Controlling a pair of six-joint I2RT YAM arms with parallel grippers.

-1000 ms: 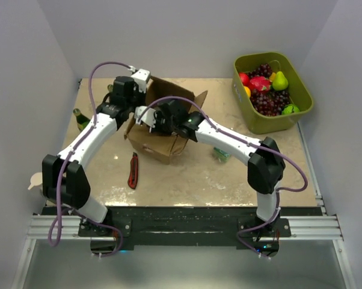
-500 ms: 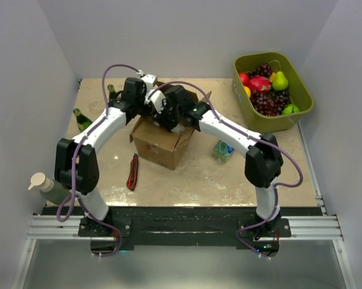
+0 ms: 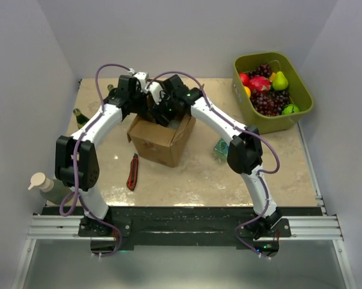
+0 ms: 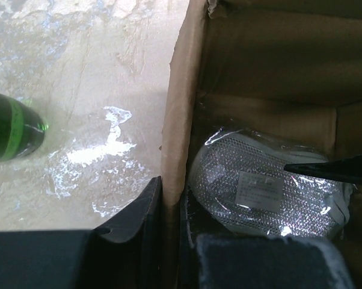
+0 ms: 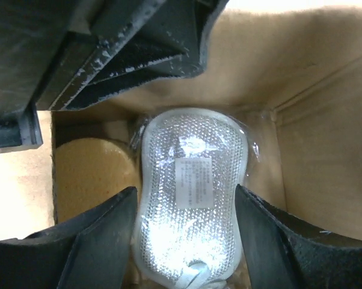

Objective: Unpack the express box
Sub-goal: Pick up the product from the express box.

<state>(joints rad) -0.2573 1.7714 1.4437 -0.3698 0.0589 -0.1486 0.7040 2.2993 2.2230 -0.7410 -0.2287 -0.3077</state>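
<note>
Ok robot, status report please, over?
Left gripper shut on brown cardboard box wall. Right gripper open, straddling white plastic-wrapped packet inside. Nothing covering packet.

The brown cardboard express box stands open, seemingly upright, on the table.

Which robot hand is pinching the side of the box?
The left hand: its fingers are shut on the cardboard wall of the express box. The right hand is open instead, spread above the shiny wrapped packet inside.
</note>
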